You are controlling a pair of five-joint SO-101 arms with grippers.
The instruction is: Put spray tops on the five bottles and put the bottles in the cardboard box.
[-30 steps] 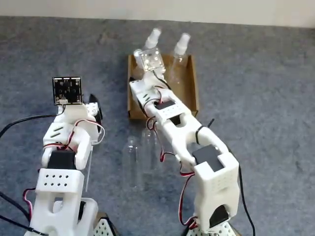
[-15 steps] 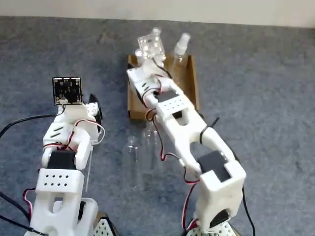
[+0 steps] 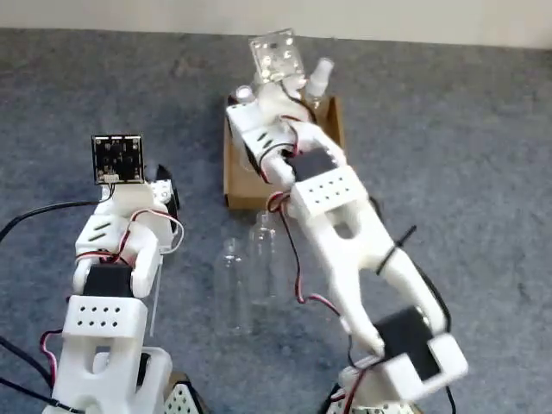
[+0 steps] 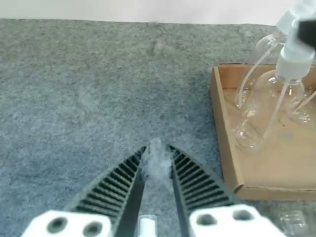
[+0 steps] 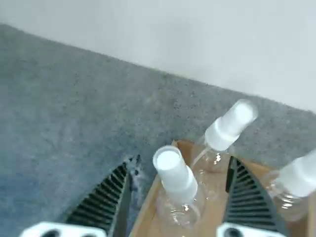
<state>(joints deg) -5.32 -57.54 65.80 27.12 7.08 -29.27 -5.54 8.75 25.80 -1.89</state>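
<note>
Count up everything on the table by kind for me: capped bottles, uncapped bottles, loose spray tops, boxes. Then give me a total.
Bottles with spray tops: 3, in the cardboard box
Bottles without tops: 2, on the carpet
Loose spray top: 1, on the carpet
Cardboard box: 1
Total: 7

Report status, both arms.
Right gripper open over a capped bottle in the box. Left gripper shut and empty. Two uncapped bottles on the carpet.
</note>
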